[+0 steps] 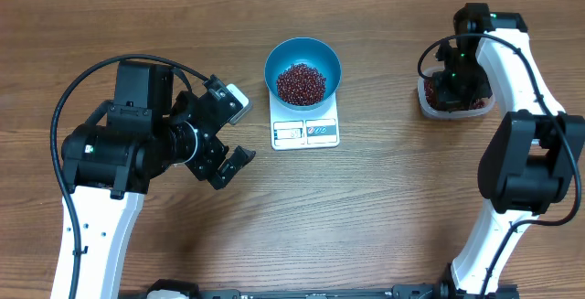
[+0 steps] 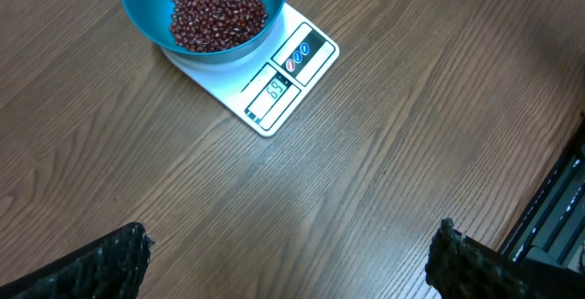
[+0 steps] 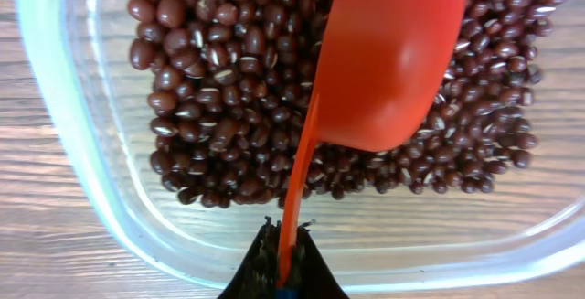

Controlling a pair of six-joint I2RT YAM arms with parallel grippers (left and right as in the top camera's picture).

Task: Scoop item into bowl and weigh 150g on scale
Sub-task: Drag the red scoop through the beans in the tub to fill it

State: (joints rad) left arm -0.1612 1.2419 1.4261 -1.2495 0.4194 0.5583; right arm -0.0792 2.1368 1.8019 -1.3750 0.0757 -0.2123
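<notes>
Beans [image 1: 301, 82]: tiny dark red-brown ovals, many with a pale streak. One loose heap lies in the bottom of the bowl, and a larger mass fills the clear plastic tub [image 3: 82, 171].
Bowl [image 1: 279, 61]: round, deep and bright blue, standing on the scale.
Scale [image 1: 306, 132]: flat white square on the wooden table [image 1: 384, 208], with a display strip and label panels along its uncovered edge.
Left gripper [image 1: 245, 130]: jaws wide apart, holding nothing, near the scale.
Right gripper [image 3: 283, 262]: jaws pinched on the thin handle of an orange-red scoop [image 3: 393, 52].
Scoop: its rounded back faces the wrist camera, low over the tub's beans; I cannot tell whether it touches them.
</notes>
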